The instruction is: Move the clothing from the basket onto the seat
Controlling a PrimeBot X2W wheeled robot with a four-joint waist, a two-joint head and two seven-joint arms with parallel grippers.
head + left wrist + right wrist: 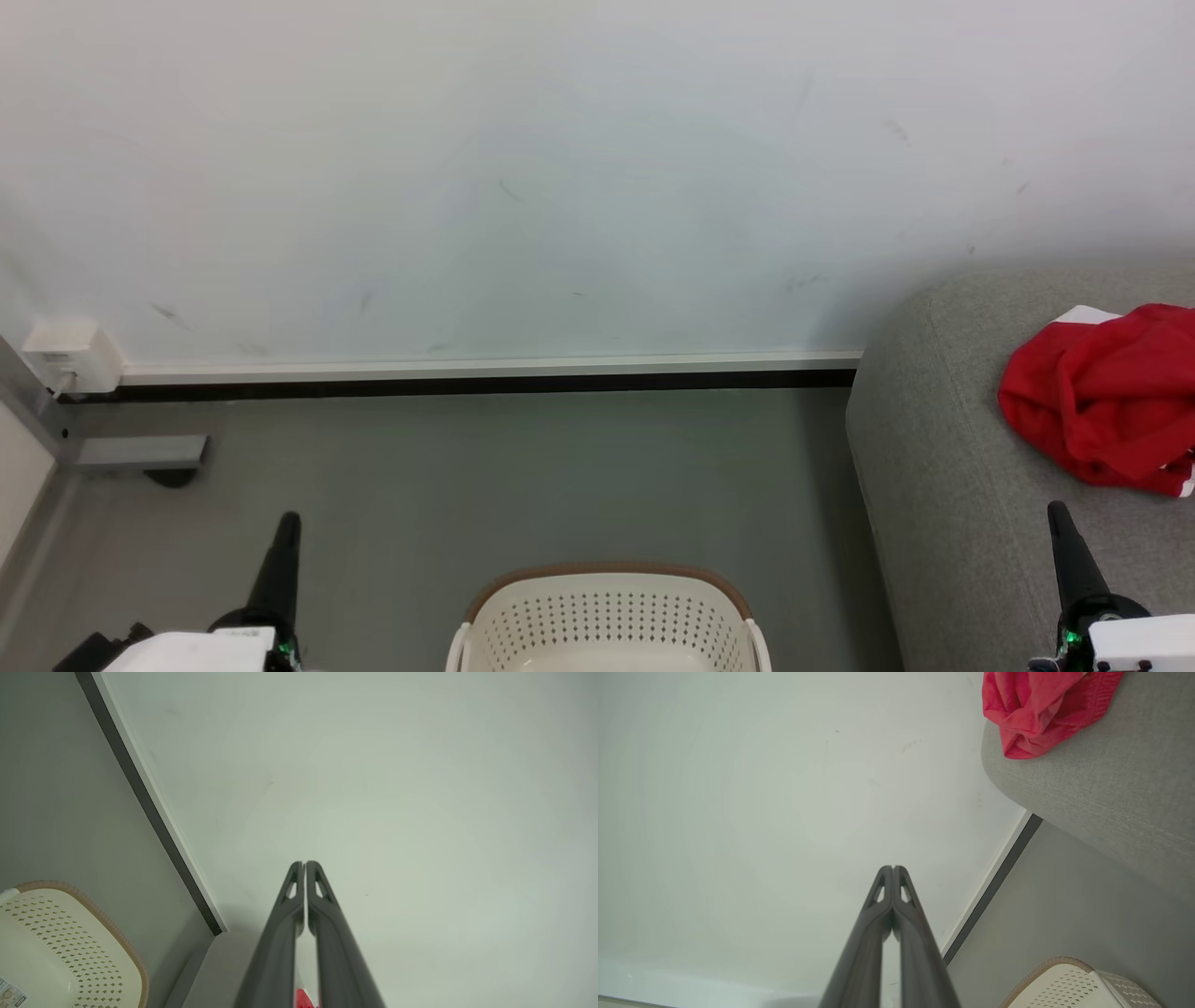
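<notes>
A pale, lightly scuffed wall (560, 168) meets a grey floor (513, 467) along a white and black skirting strip (485, 371), with a small white box (70, 355) fixed low at the left. The basket (607, 568) stands on the floor straight ahead, mouth upward, its brown rim towards the wall. The seat (934, 448) is at the right, its rounded corner near the wall and its side running back towards the robot. The clothing (1102, 392) lies on it as a crumpled red heap with white trim at its far and near ends. The picture edge cuts it off, so its long axis cannot be told. The left fingers (280, 569) and the right fingers (1074, 560) point up towards the wall, each pair pressed together, nothing gripped at the tips, touching nothing.
</notes>
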